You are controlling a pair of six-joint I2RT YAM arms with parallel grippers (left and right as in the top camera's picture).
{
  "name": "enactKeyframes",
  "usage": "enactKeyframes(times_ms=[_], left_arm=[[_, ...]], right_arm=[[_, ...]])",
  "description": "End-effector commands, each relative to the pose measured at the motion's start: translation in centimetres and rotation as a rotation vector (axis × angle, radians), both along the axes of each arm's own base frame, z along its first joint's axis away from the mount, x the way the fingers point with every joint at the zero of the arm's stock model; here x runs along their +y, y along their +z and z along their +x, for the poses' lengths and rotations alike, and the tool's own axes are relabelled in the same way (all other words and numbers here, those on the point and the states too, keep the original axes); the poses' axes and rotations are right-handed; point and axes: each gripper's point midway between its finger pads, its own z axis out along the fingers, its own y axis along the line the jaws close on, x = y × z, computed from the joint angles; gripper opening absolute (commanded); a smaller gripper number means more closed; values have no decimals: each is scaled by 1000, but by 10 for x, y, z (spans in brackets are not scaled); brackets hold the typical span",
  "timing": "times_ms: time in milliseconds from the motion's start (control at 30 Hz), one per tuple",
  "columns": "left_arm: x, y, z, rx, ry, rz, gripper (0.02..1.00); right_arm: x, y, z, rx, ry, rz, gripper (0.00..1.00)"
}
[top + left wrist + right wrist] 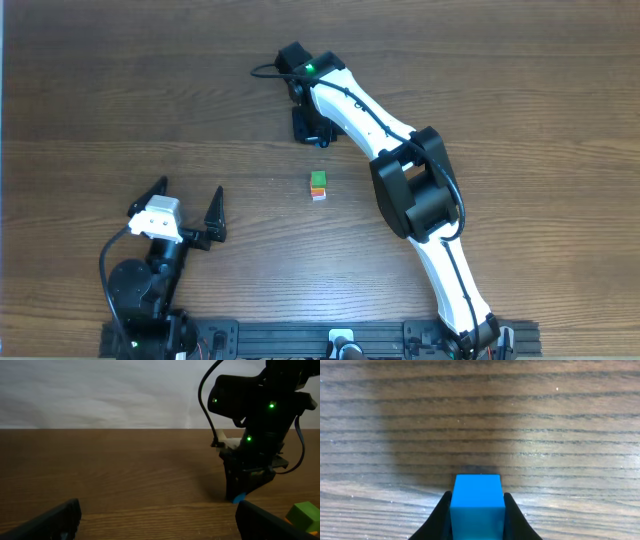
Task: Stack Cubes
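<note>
Brown wood grain across the whole surface (80, 80). At the lower left of the top view, the left hand (190, 192), parked with fingers spread wide and nothing between them. Near the middle of the frame, a small stack: green cube (318, 179) seated on an orange cube (318, 189), with a pale sliver at the base too small to make out. Straight up the frame from the stack and well apart from it, the right hand (315, 135), clamped on the blue cube (477, 502). In its own wrist view, blue block pinched squarely between both fingers, bare wood beyond. Low over the surface, by the left wrist view, though impossible to tell whether touching it. To the right, the white right arm (420, 190) sloping down to the lower right edge.

Judged from this: blue cube yet to go onto the green one. Likely trouble: a narrow stack, easy to topple with a slightly off-centre landing or a finger brushing the green cube on the way down. Also a risk in letting go too high, with a bounce or a skewed seat, or in pressing too hard and shoving the lower cubes apart. Worth lifting clear before crossing, lest the carried cube sweep into the stack sideways.
</note>
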Motion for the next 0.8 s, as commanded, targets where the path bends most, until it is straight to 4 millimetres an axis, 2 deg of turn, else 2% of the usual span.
enactKeyframes(times_ms=[33,267,433,600,800], left_arm=[[0,-1,0,-7,-3,13,1000],[0,-1,0,-7,-3,13,1000],[0,-1,0,-7,-3,13,1000],[0,-1,0,-7,-3,13,1000],[0,-1,0,-7,-3,13,1000]], right_arm=[[2,36,12,-70,-15,30,12],[2,106,5,-164,-6,80,12],[2,148,-14,-208,0,94,12],[8,162,-44,-186,12,93,9],[11,154,-75,-140,13,70,9]])
